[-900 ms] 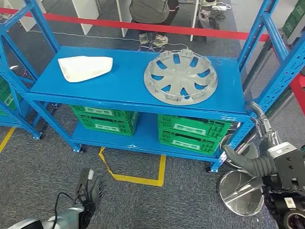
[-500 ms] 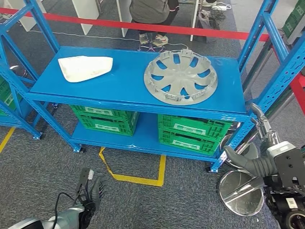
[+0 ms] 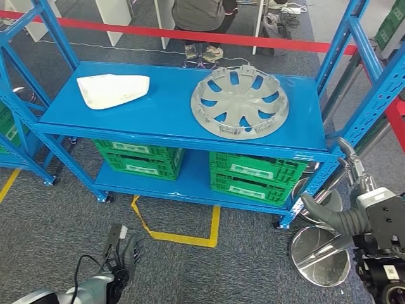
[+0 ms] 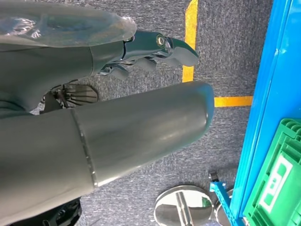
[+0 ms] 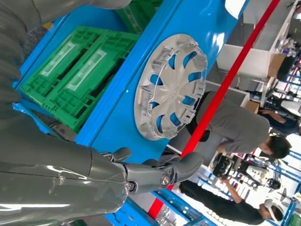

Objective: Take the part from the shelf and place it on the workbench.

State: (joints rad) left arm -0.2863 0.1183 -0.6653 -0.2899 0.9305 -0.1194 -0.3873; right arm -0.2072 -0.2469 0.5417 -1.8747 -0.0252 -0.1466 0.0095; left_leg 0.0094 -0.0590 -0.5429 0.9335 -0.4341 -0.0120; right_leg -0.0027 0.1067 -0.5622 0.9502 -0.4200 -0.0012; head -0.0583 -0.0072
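A grey wheel cover (image 3: 240, 102) lies flat on the top of a blue shelf (image 3: 157, 114), toward its right end. The right hand (image 3: 343, 190), fingers apart and holding nothing, hangs below the shelf's right corner, nearer the cover (being round, it has no long axis). The left hand (image 3: 125, 253) hangs low over grey carpet, also holding nothing.

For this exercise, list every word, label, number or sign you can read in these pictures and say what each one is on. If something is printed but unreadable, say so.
No text can be read in any view.
Green crates under the blue shelf: pale label panels on their sides, too blurred to read.
Hubcap: no lettering visible.
White part: no lettering visible.
Floor: yellow tape lines, a marking without words.
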